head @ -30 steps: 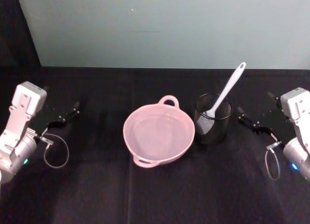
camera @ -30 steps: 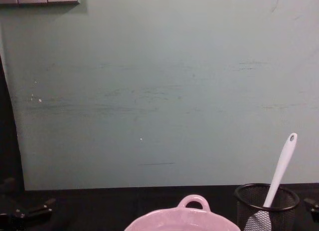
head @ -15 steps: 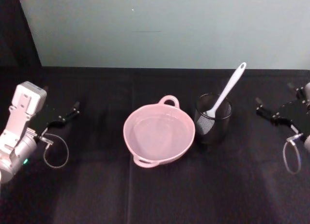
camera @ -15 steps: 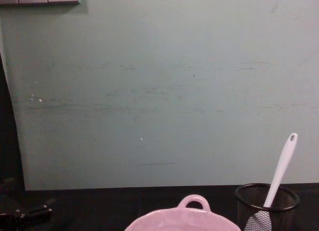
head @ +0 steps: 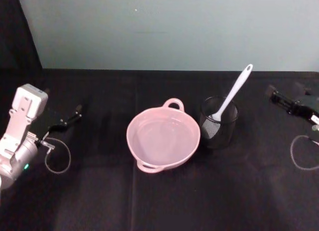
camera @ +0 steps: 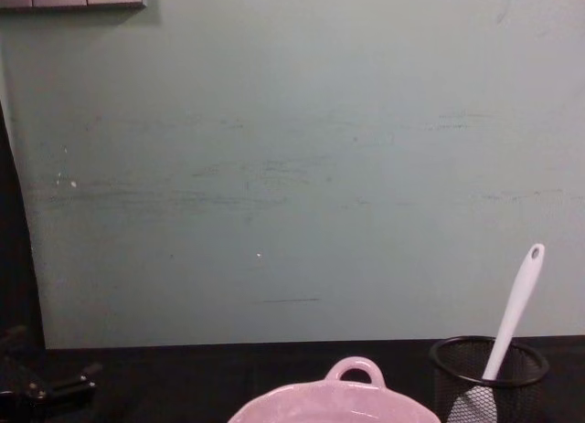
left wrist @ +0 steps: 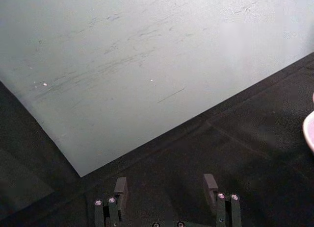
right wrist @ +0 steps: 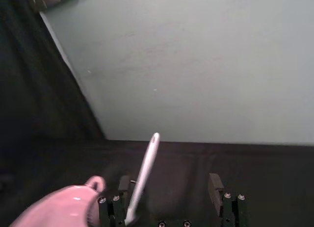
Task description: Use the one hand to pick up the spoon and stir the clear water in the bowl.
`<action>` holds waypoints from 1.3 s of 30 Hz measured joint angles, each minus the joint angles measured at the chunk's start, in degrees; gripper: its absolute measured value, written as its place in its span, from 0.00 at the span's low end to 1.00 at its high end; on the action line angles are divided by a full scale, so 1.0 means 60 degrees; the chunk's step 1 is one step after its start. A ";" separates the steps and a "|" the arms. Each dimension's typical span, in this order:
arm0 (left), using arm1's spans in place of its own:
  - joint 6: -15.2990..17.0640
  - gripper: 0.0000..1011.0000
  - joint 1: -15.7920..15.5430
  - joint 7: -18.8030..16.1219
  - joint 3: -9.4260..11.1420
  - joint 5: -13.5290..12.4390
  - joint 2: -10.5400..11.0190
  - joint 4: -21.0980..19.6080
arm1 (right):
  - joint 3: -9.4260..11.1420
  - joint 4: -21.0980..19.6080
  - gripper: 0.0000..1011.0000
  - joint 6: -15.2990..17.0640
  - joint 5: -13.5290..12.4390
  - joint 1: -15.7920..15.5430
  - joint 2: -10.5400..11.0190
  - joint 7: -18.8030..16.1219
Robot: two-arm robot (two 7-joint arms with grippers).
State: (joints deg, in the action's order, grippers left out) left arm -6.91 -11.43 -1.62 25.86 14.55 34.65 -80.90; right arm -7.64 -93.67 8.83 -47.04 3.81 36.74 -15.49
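White spoon (head: pixel 234 94) is standing untouched in its cup (head: pixel 222 133) while my right end effector (right wrist: pixel 168 184) is hovering open, left end effector (left wrist: pixel 165 182) idling open; stirring undone.

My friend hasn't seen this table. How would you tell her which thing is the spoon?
On the black table, find the pink bowl in the middle. Right beside it, on the robot's right, stands a black wire-mesh cup with the spoon leaning inside, handle poking up. It is the only long, white thing there, with a hole at its tip.
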 joint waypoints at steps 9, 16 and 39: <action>0.0000 1.00 0.0000 0.0000 0.0000 0.0000 0.0000 0.0000 | -0.0272 0.1213 0.99 0.1627 -0.1994 0.1204 -0.0637 -0.0641; 0.0000 1.00 0.0000 0.0000 0.0001 0.0000 0.0000 0.0000 | -0.0826 0.1998 0.99 0.1953 -0.2170 0.1955 -0.0864 -0.0736; 0.0000 1.00 0.0000 0.0000 0.0000 0.0000 0.0000 0.0000 | -0.1873 0.3127 0.99 0.1188 -0.1711 0.3026 -0.1104 -0.1173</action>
State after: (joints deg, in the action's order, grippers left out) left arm -6.91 -11.43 -1.62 25.86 14.54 34.65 -80.90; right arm -18.88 -74.91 15.96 -57.30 21.97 30.11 -22.53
